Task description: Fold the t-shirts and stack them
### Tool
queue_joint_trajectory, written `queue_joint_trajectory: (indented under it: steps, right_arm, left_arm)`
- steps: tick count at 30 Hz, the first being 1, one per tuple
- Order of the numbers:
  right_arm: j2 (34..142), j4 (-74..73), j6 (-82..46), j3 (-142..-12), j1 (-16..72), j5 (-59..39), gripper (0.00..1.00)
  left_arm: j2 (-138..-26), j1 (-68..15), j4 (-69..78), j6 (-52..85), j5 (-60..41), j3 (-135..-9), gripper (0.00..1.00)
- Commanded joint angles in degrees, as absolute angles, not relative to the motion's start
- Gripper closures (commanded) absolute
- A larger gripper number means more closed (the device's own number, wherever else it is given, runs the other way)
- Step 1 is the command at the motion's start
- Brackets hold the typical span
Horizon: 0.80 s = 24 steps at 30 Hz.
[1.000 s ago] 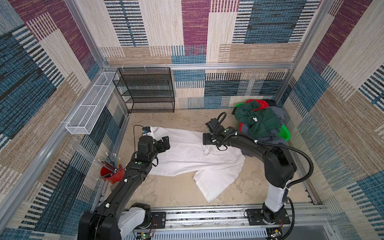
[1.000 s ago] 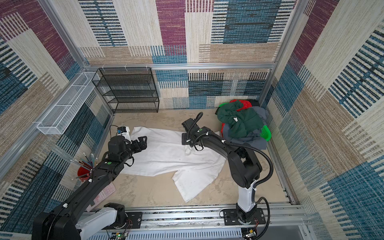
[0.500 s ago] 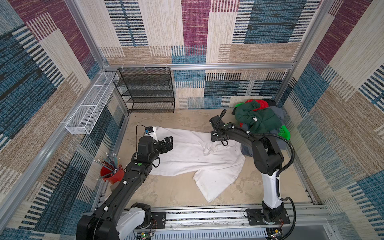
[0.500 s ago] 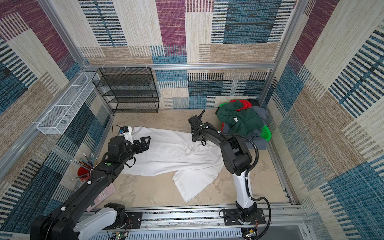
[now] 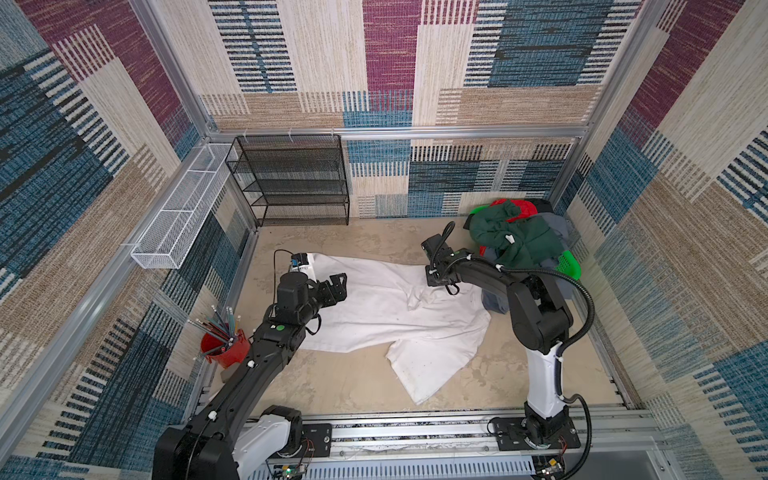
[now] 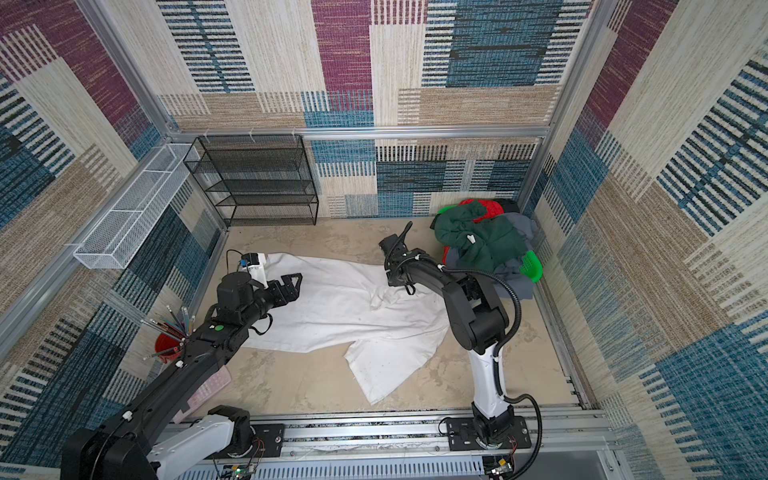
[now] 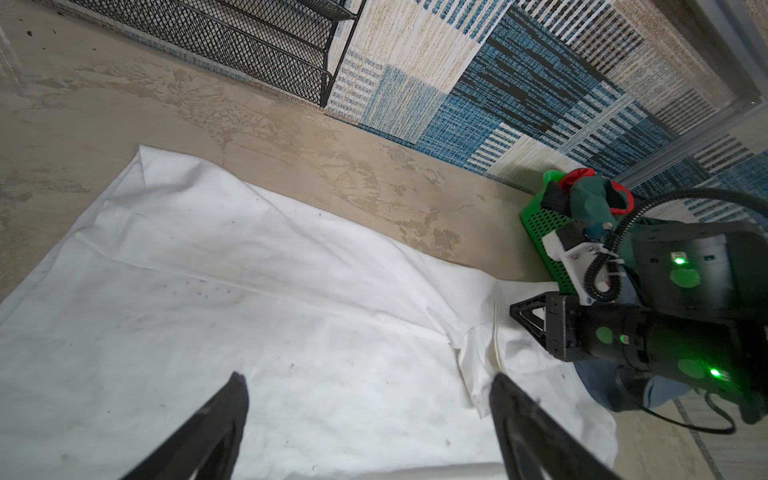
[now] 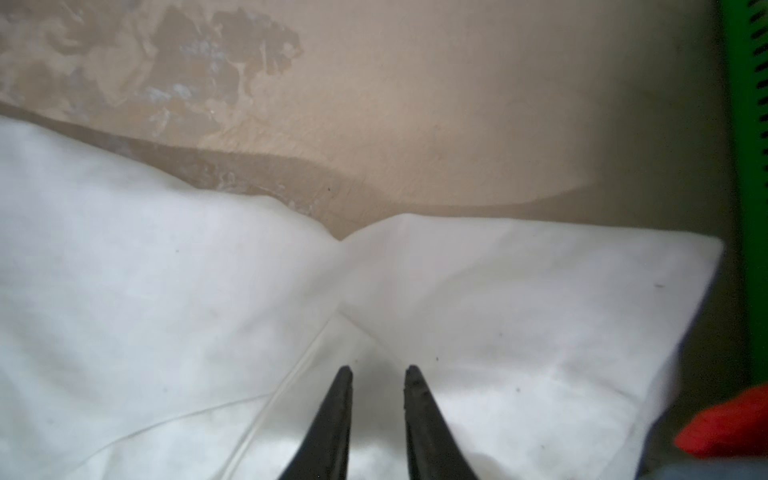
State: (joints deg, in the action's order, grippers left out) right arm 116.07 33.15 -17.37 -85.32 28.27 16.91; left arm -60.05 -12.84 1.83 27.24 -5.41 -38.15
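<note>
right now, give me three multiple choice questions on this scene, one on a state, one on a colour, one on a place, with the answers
1. The left gripper is:
A. open over the white t-shirt
B. shut on a sleeve
C. shut with nothing in it

2. The cup that holds the pencils is:
A. blue
B. red
C. white

3. The dark green t-shirt lies:
A. under the white t-shirt
B. heaped on the green basket
C. in the left gripper

Answers:
1 A: the left wrist view shows its jaws wide apart with only white cloth below them.
2 B: both top views show a red cup beside the left arm.
3 B: in both top views it tops the pile on the basket by the right wall.
</note>
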Motion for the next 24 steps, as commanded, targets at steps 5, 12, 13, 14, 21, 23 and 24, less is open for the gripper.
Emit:
queue_joint_trajectory:
  steps: [5,12,13,14,21,23,24]
  right_arm:
    - [113.1,29.2,-18.1,-82.2,28.2,15.9,0.89]
    - [114.8,27.8,-19.0,-84.2,28.0,10.1,0.48]
    - [115.7,28.0,-18.8,-85.0,28.0,10.4,0.44]
    - [116.7,28.7,-18.6,-86.1,28.0,11.2,0.4]
    - [123.1,32.6,-16.5,-90.8,28.0,13.5,0.45]
    - [122.6,32.2,-16.6,-90.6,28.0,13.8,0.49]
    - [122.2,32.1,-16.6,-90.2,28.0,13.9,0.52]
  left_arm:
    - [-60.9,-13.0,4.4,28.3,-5.8,-38.7,0.09]
    - [-61.7,-13.2,4.8,28.4,-6.3,-38.8,0.09]
    - [-61.8,-13.2,4.8,28.4,-6.2,-38.8,0.09]
    - [-61.9,-13.3,4.9,28.4,-6.1,-38.8,0.09]
    - [-62.2,-13.4,4.1,27.8,-5.6,-39.2,0.09]
    - [-62.4,-13.4,4.0,27.7,-5.5,-39.3,0.09]
    - [-62.5,-13.4,4.0,27.7,-5.5,-39.3,0.09]
